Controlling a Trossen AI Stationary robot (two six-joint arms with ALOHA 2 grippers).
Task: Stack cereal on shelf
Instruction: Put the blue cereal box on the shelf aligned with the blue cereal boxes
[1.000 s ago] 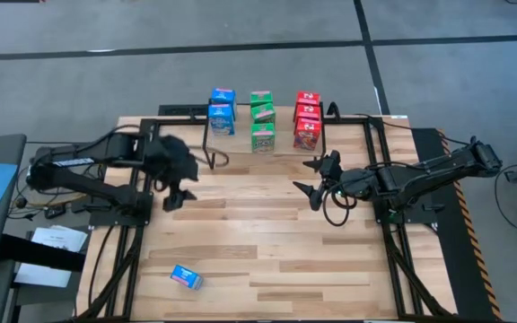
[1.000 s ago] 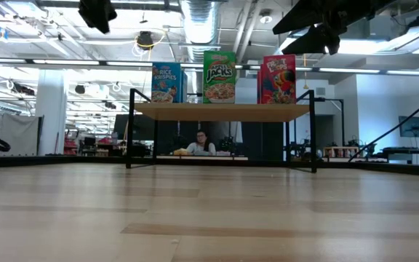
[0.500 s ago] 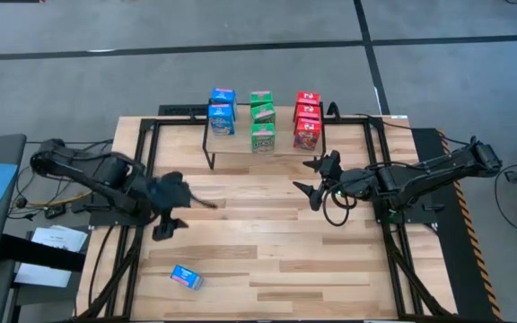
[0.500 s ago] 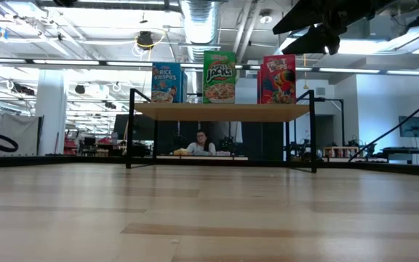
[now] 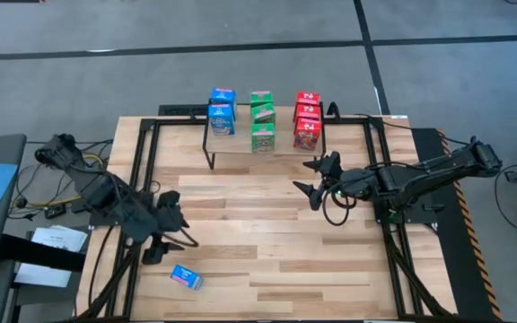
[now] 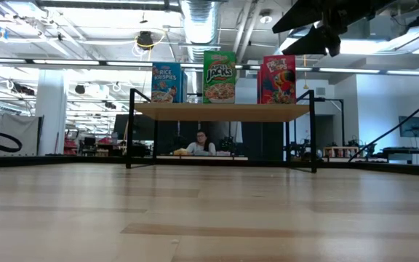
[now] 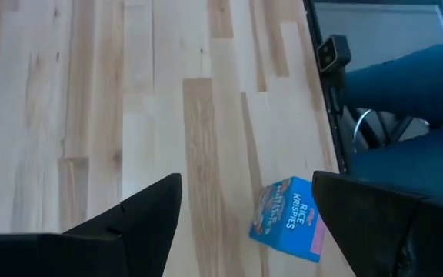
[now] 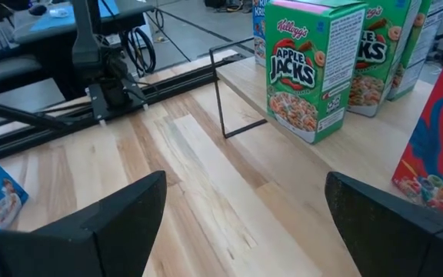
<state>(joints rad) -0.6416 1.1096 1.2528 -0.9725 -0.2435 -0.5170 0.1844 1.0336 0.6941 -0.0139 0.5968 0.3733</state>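
Note:
The shelf stands at the table's far side and carries upright cereal boxes in a blue, a green and a red group. One more blue cereal box lies flat on the tabletop near the near left corner. My left gripper is open well above and to the far side of that box, with nothing between its fingers. My right gripper hangs open in front of the shelf's right end, facing the green box.
Black frame rails run along the table's left and right sides. A person sits in the room behind the shelf. Bare wood lies between the shelf and the near edge.
My left gripper has swung from beside the shelf's left end toward the table's near edge, still moving toward the lying blue box, with its fingers apart as before. The right arm and all boxes have stayed where they were.

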